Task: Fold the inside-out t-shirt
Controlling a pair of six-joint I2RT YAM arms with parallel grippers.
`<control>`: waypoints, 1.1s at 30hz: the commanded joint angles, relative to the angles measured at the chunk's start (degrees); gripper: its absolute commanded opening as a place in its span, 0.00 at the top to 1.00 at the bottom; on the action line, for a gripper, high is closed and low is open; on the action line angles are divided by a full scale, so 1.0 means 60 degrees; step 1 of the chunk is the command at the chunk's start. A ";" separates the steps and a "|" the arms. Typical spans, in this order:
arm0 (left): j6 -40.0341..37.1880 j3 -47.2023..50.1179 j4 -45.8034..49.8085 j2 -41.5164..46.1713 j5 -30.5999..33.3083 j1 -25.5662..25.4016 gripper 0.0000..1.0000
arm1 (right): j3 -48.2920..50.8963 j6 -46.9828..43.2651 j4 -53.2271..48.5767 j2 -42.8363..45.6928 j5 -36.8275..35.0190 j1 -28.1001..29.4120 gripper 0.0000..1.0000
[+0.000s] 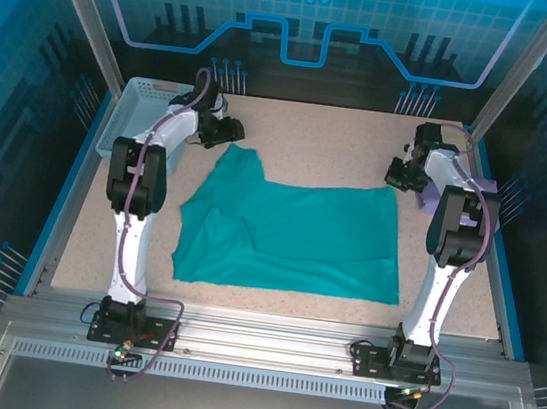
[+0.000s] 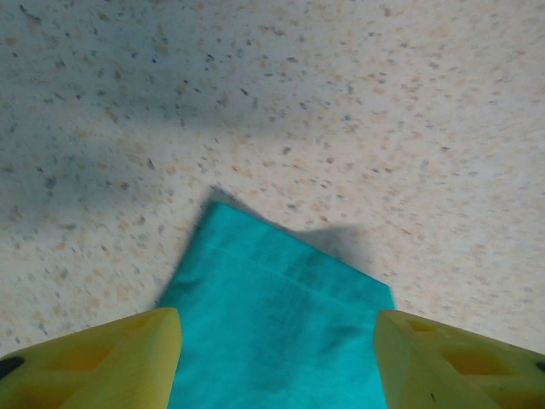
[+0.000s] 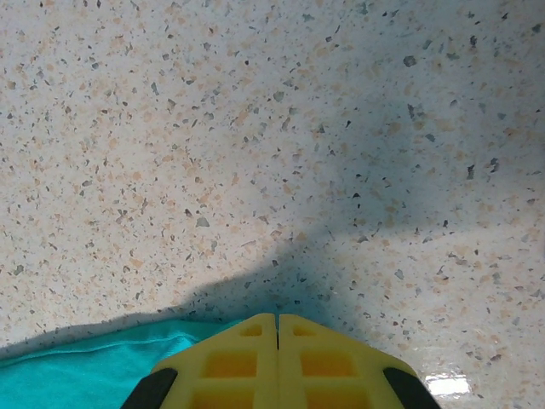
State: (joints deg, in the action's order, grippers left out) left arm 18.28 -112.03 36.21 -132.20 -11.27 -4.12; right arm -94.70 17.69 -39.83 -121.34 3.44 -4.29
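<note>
Top view: shirt point(image 1: 300, 233) lies flat mid-table point(image 1: 323, 135), long axis left-right, one narrow flap pointing to the far left corner. My left gripper point(image 1: 227, 136) hangs at that flap's tip, left arm point(image 1: 141, 177) reaching forward and bent in toward the centre. My right gripper point(image 1: 401, 174) sits at the shirt's far right corner, right arm point(image 1: 457, 229) reaching forward, wrist turned inward.

Left wrist: my left fingers point(image 2: 102, 358) stand wide apart. The teal flap lies between them, its tip pointing away from me. I can't tell whether they touch the cloth.

Right wrist: my right fingers point(image 3: 230, 358) are pressed together, no gap. The shirt's edge runs in under them from the left. Can't tell if any cloth is nipped.
</note>
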 commanded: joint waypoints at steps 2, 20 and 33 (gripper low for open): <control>-0.1388 -0.1629 0.2148 -0.1044 0.0559 -0.0046 0.40 | 0.0050 -0.0166 -0.0019 0.0316 0.0224 -0.0045 1.00; -0.1777 -0.4184 0.3423 -0.3050 -0.0100 -0.0222 0.74 | -0.0008 -0.0232 -0.0074 0.0214 0.0322 -0.0023 1.00; -0.1872 -0.4195 0.3047 -0.2554 0.0048 -0.0135 1.00 | -0.0361 -0.0549 -0.0103 0.0237 0.0204 -0.0088 1.00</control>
State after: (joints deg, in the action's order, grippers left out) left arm 7.73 -137.10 54.89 -149.64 -10.31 -5.10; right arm -95.11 16.03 -39.88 -121.30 4.10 -4.34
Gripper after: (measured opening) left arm 0.054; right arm 0.057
